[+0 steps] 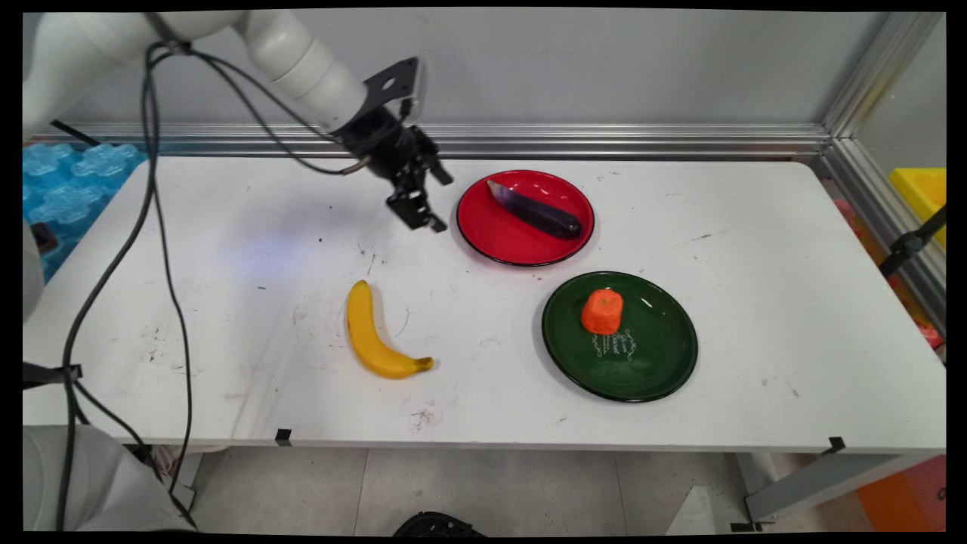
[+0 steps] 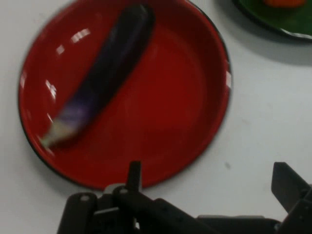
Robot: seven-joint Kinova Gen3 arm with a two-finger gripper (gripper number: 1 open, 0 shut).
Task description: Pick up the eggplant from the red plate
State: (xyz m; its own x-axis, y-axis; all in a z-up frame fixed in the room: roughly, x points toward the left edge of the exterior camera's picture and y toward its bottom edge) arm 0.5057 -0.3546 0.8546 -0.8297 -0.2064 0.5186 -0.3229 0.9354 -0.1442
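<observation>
You have the gripper (image 1: 418, 202) hanging above the table in the upper middle of the main view, just left of the red plate (image 1: 491, 234); its fingers stand spread apart with nothing between them, as the hand view shows one fingertip (image 2: 134, 175) at bottom centre and the other at the bottom right corner. As the things lie, two plates are filled and one fruit is loose. The red plate holds a purple eggplant (image 1: 538, 211) lying slantwise across it. The green plate (image 1: 657, 363), lower right of the red one, holds an orange carrot piece (image 1: 602, 311) standing upright. The banana (image 1: 374, 336) lies bare on the white table (image 1: 755, 249), lower centre-left, well apart from both plates
</observation>
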